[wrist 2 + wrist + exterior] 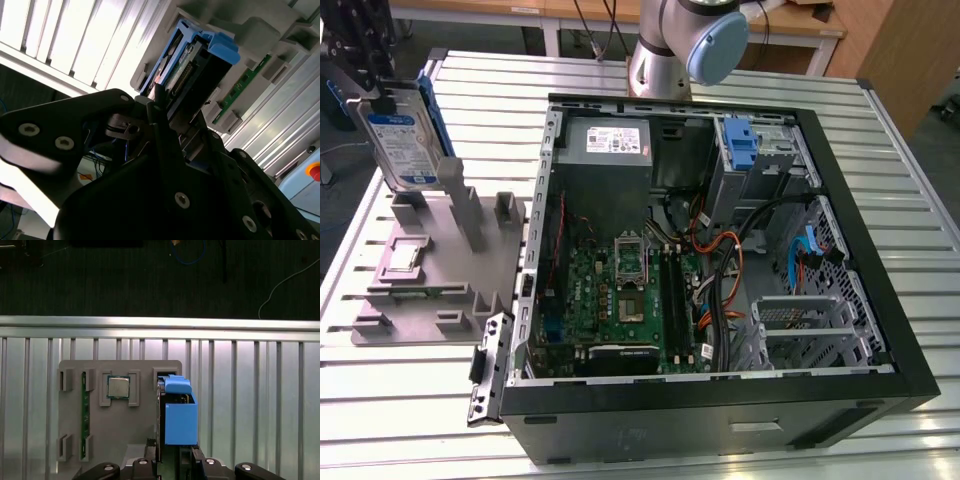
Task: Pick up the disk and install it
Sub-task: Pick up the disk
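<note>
Exterior view has the gripper (382, 100) at the far left, clamped on the top edge of the disk (405, 140). The disk stands nearly upright over the grey fixture (430, 290), well apart from the open case (720, 405). Pick-up looks to be the step in hand. I cannot tell whether the lower edge is free of its slot. I judge the next move calls for a straight lift clear of the posts (470, 215) and a firm, untilted hold.

disk (405, 140) over holder tray (450, 278), tray at exterior view's left of computer case (720, 408)
</note>
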`<state>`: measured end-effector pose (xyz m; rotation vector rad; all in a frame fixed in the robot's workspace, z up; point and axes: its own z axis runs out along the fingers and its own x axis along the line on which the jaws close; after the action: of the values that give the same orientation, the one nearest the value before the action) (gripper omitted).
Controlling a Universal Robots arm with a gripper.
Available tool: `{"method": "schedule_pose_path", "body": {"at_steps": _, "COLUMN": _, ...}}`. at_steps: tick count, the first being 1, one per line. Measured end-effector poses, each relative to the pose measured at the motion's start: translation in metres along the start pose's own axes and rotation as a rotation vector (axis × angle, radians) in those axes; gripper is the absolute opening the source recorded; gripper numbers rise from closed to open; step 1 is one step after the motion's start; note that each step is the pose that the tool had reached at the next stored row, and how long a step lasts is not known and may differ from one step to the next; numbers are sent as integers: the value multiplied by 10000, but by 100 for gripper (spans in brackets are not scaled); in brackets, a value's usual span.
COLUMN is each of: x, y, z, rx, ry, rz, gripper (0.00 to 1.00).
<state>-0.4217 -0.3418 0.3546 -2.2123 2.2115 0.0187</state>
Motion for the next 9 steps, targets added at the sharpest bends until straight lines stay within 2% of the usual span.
{"method": "schedule_pose_path", "body": {"at_steps": 3, "x": -1, "y": 0, "z": -30, "rx": -2, "ry": -1, "rz": 0, "gripper": 35}}
{"method": "schedule_pose_path", "body": {"at_steps": 9, "x": -3, "y": -4, "z": -143, "rx": -1, "ry": -2, "rz": 0, "gripper": 35}}
